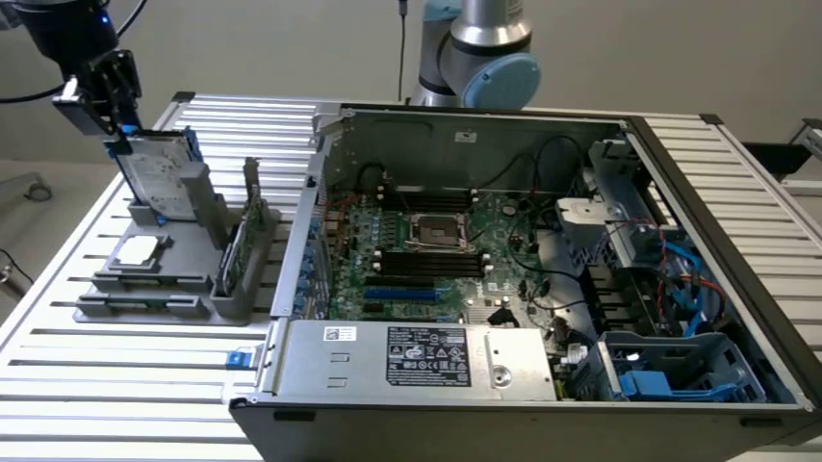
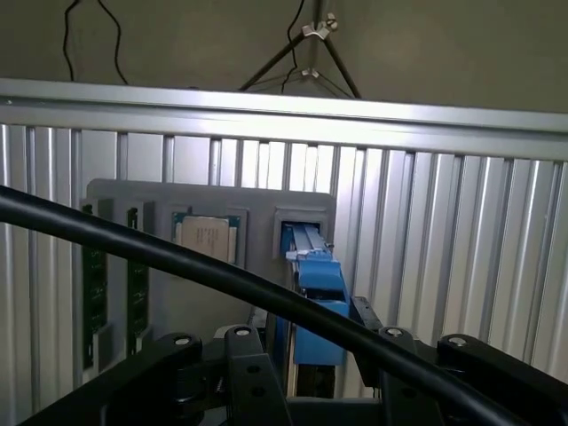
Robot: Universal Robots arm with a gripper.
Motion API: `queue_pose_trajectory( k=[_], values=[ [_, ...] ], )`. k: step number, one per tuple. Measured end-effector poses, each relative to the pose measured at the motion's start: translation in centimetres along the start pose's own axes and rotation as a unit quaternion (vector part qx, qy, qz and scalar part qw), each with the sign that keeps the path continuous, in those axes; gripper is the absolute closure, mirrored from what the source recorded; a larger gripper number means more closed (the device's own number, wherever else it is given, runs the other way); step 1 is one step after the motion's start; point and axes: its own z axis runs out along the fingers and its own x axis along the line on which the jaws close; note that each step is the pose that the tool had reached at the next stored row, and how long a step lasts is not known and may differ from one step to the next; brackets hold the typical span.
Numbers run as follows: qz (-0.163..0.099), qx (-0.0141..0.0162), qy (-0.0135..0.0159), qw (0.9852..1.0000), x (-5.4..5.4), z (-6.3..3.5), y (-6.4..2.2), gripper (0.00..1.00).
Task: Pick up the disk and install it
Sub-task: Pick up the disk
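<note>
— Fingers: what have they got?

— The gripper (image 1: 122,130) has them part open around the top edge of the disk (image 1: 148,168), one on each side of its blue carrier. In the wrist view the carrier runs straight out from between them.

— And where does the disk sit?

— On edge, leaning a little, with its lower end down in a slot of the grey parts holder (image 1: 141,306). That holder rests on the slatted aluminium table (image 1: 129,414), at the exterior view's left. I can't tell whether the bottom is fully seated.

— What's around it?

— A square processor chip (image 1: 138,252) lies flat on the holder just beside the slot. A green circuit card (image 1: 231,255) stands upright a little further towards the case. The open computer case (image 1: 475,114) is well apart from the disk, at the exterior view's right. Blue drive bays (image 1: 668,371) show in its near corner.

— So which step is this?

— I'd call it the pick-up: hold not yet taken, disk not yet clear of the holder, nothing installed.

— What does getting it out call for?

— By my reckoning, a pull in line with the slot, so the carrier doesn't bind on the walls. It also needs enough height to clear the holder's posts and that upright card before any sideways travel. A firm pinch matters too, because the drive will hang below a narrow hold and could swing.
</note>
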Motion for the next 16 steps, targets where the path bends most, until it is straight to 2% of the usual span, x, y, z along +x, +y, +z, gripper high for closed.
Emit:
queue_pose_trajectory(
  k=[16],
  values=[
    [0.001, 0.0000, 0.0000, 1.0000, -0.1, 1.70, 0.20, 0.52]
  ],
)
